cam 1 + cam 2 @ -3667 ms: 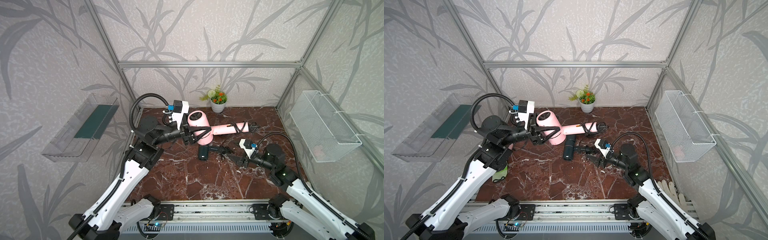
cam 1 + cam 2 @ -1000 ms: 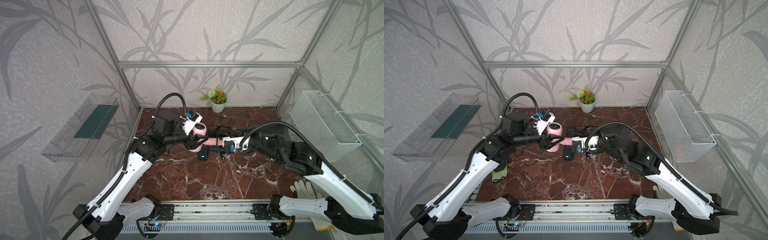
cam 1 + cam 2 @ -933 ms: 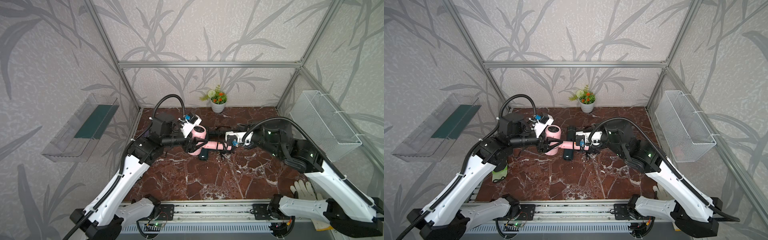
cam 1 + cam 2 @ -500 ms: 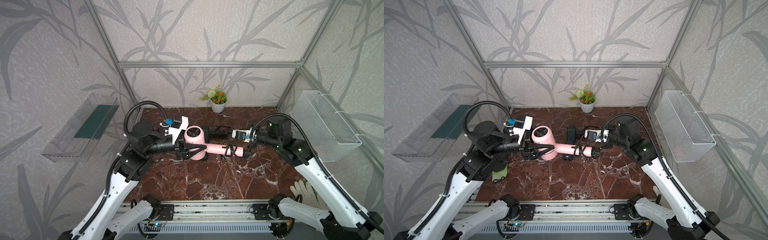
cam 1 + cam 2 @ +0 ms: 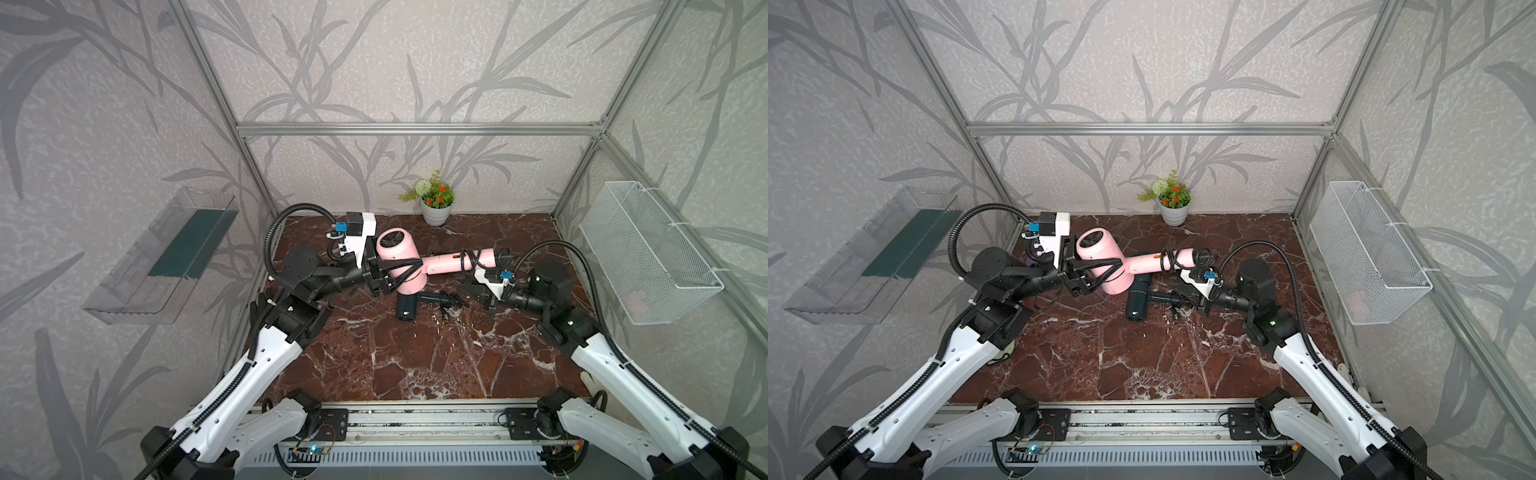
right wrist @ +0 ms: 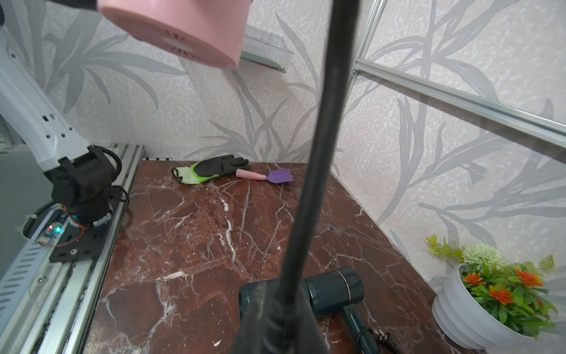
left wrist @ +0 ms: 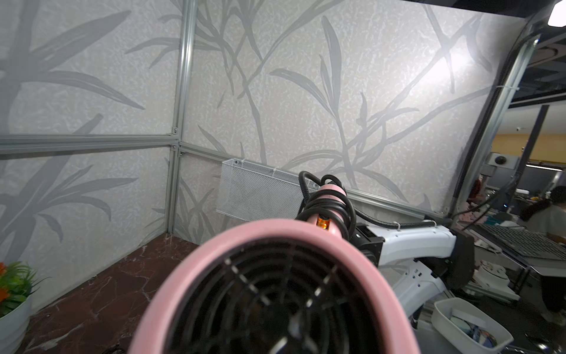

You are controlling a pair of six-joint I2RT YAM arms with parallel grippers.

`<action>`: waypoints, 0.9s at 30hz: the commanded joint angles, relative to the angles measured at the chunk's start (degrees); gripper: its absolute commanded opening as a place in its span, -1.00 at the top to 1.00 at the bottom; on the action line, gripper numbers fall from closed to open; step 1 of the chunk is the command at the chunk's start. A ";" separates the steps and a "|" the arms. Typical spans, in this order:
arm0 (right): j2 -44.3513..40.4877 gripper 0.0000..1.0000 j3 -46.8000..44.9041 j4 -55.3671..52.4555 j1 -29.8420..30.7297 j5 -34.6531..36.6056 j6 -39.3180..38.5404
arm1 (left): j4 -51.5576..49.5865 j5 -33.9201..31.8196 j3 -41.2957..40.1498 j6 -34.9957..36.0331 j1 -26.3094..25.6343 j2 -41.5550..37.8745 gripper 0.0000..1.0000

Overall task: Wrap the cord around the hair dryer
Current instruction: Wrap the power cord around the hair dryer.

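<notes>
Wrapping under way: dryer held aloft, clamped in half-spread left gripper. Cord coiled on handle just beyond right gripper, pinched shut on free run. Next: loop slack round handle again, keeping tension.

We count two hair dryers, a pink hair dryer and a dark teal hair dryer, and two black cords, the pink dryer's cord and the dark dryer's cord. We also count one potted plant, one white wire basket and one clear shelf. Last, we see one green-and-black glove and one purple trowel with a pink handle
</notes>
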 commanded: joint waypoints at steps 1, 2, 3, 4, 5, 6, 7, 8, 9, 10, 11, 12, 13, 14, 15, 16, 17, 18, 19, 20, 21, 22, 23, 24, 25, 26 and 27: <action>-3.31 1.00 -0.48 1.67 3.81 2.58 3.64 | 8.47 -14.40 -0.28 -1.66 0.82 -0.35 1.00; -4.16 1.00 0.35 -2.11 5.57 5.19 1.19 | 7.45 -17.92 -0.74 -1.06 0.84 -0.39 1.00; -4.93 1.00 1.65 -6.36 7.33 8.20 -1.31 | 6.49 -21.15 -1.08 -0.02 0.91 -0.52 1.00; -5.49 1.00 3.19 -10.25 8.64 10.99 -3.48 | 3.95 -23.81 -0.77 1.58 0.77 -0.60 1.00; -6.12 1.00 5.10 -14.36 9.95 14.46 -5.67 | 0.05 -26.18 0.16 4.17 0.66 -0.52 1.00; -6.51 1.00 7.36 -18.55 11.07 17.53 -8.27 | -3.61 -28.37 0.97 6.39 0.58 -0.49 1.00; -6.50 1.00 9.72 -22.42 12.13 20.70 -11.11 | -6.08 -29.18 1.38 8.21 0.50 -0.39 1.00; -6.10 1.00 12.58 -26.60 13.53 24.67 -14.16 | -9.19 -29.33 2.11 10.38 0.50 -0.24 1.00; -5.20 1.00 15.53 -30.81 15.01 28.37 -17.56 | -12.28 -29.33 3.02 11.97 0.45 0.03 1.00; -4.26 1.00 18.43 -34.14 16.31 31.41 -20.43 | -14.82 -28.70 3.68 13.39 0.44 0.28 1.00; -2.81 1.00 21.80 -37.51 17.66 35.14 -23.81 | -17.11 -27.20 4.65 15.05 0.38 0.69 1.00; -1.30 1.00 25.13 -40.68 19.06 38.92 -27.13 | -19.86 -25.08 5.68 16.86 0.33 1.24 1.00; 0.45 1.00 27.89 -43.20 20.08 42.23 -30.16 | -22.26 -23.04 6.57 18.66 0.32 1.83 1.00; 2.49 1.00 31.22 -46.63 21.66 46.31 -33.68 | -25.90 -21.51 8.12 20.09 0.11 2.68 1.00; 4.23 1.00 34.00 -49.28 23.34 50.78 -37.55 | -29.61 -20.70 9.82 21.70 -0.15 3.35 1.00; 5.81 1.00 36.20 -50.81 24.42 54.16 -40.45 | -32.62 -20.98 10.96 23.27 -0.64 3.68 1.00; 7.06 1.00 38.33 -51.82 25.36 57.46 -43.59 | -35.67 -21.34 11.96 25.33 -1.22 3.82 1.00; 8.13 1.00 39.93 -52.21 25.88 59.99 -46.26 | -38.33 -21.99 12.73 27.02 -1.69 3.90 1.00; 8.90 1.00 41.07 -51.93 26.13 61.59 -48.49 | -40.22 -22.24 13.18 28.02 -1.84 3.92 1.00; 9.55 1.00 42.12 -51.50 26.19 62.74 -50.40 | -42.04 -22.30 13.58 28.88 -1.86 3.81 1.00; 10.24 1.00 43.03 -51.40 26.15 63.47 -51.99 | -42.86 -21.98 13.33 29.73 -1.92 3.75 1.00; 10.77 1.00 43.34 -50.84 26.19 64.20 -52.92 | -43.73 -21.86 13.24 30.27 -1.89 3.79 1.00; 11.25 1.00 43.31 -50.23 26.19 64.50 -53.54 | -45.09 -22.01 13.56 30.56 -2.09 3.86 1.00; 11.75 1.00 43.40 -50.16 26.19 63.76 -52.98 | -45.67 -22.12 13.28 30.72 -2.27 3.70 1.00; 12.11 1.00 43.19 -50.19 26.17 62.82 -52.09 | -45.45 -22.51 12.59 30.63 -2.72 3.44 1.00; 12.49 1.00 42.52 -50.12 26.17 61.69 -50.76 | -44.67 -23.33 11.32 30.33 -3.36 2.99 1.00; 12.82 1.00 41.66 -49.86 26.04 60.49 -49.19 | -43.85 -24.37 9.97 30.15 -4.18 2.57 1.00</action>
